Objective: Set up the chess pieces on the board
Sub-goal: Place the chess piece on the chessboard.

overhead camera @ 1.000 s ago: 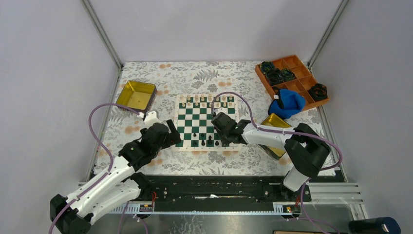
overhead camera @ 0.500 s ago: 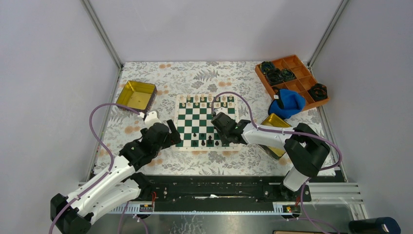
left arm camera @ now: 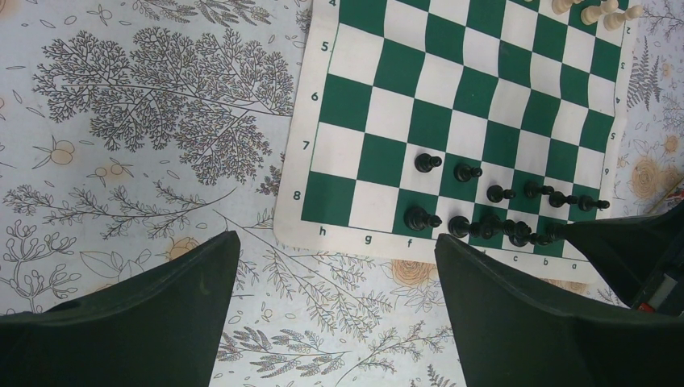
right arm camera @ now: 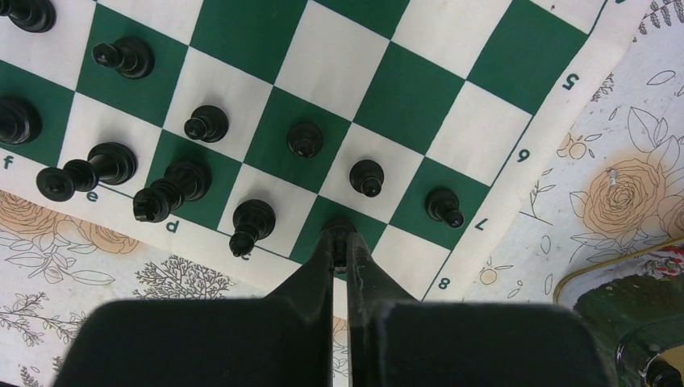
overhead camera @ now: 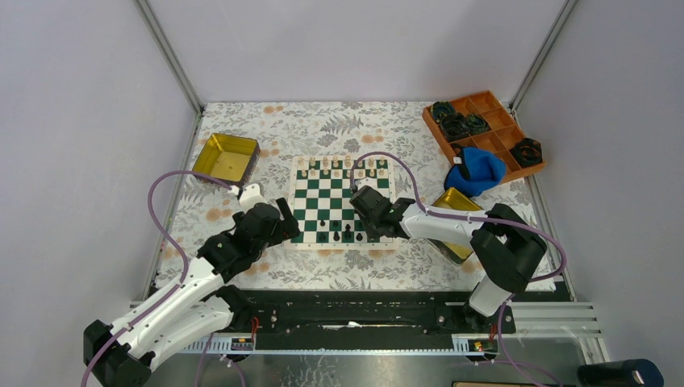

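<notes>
**Right fingers pinch a black piece in the near row**

Nearest us, the left fingers [left arm camera: 161,310] are spread wide and hold nothing. They hover over the floral-printed counter [left arm camera: 121,121], just off the near left corner of the flat green-and-white checkered chess board [overhead camera: 327,197].

The right fingers [right arm camera: 310,282] are drawn narrow. We see their tips pinched on a small black chess piece [right arm camera: 339,226] that stands on a green square of the nearest row, beside the right corner square. The other black chess pieces [right arm camera: 206,123] stand around it in the two near rows.

Across the board, the cream chess pieces [overhead camera: 339,165] line the far edge. A shiny gold square tin [overhead camera: 226,157] sits beyond the left side. A second gold tin [overhead camera: 452,200] sits by the right side, partly under the right arm.

Farthest right, an orange compartment tray [overhead camera: 492,121] holds black rings with teal insides [overhead camera: 456,125]. A blue bundle [overhead camera: 477,171] sits at its near edge.
</notes>
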Controlling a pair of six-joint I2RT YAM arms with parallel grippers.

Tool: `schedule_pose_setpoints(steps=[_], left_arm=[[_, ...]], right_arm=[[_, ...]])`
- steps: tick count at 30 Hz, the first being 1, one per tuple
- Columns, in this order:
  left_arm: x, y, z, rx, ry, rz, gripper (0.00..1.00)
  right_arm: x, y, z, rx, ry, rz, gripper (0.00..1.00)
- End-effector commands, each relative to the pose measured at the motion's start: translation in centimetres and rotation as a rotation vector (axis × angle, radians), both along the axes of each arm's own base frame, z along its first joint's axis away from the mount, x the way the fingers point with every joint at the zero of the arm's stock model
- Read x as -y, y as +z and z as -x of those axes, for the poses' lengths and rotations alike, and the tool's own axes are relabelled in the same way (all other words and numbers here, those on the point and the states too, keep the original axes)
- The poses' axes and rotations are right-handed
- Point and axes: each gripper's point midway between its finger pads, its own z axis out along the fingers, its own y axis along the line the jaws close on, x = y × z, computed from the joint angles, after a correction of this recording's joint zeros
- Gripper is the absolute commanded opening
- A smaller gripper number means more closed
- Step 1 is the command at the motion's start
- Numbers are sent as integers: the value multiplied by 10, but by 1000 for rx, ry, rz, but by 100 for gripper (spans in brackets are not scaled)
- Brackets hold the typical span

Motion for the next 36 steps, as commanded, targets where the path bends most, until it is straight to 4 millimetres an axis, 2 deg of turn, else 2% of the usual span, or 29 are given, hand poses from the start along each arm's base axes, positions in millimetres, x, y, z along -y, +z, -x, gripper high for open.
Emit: schedule_pose_setpoints(steps=[1, 11, 27, 31, 36], left_arm=[[-1, 4, -6, 29, 31, 18, 99], [-2, 2, -6, 25, 33, 14, 99], [-2, 2, -6, 22, 30, 13, 99], [-2, 2, -6, 23, 32, 14, 99], [-1, 2, -6, 22, 31, 15, 99]], right_arm=[[-3, 7, 2, 10, 15, -9, 0], [-2, 9, 6, -6, 20, -9, 0], [-3, -2, 10, -38, 32, -1, 1], [-3, -3, 9, -39, 31, 8, 8], [-1, -5, 10, -39, 30, 11, 25]])
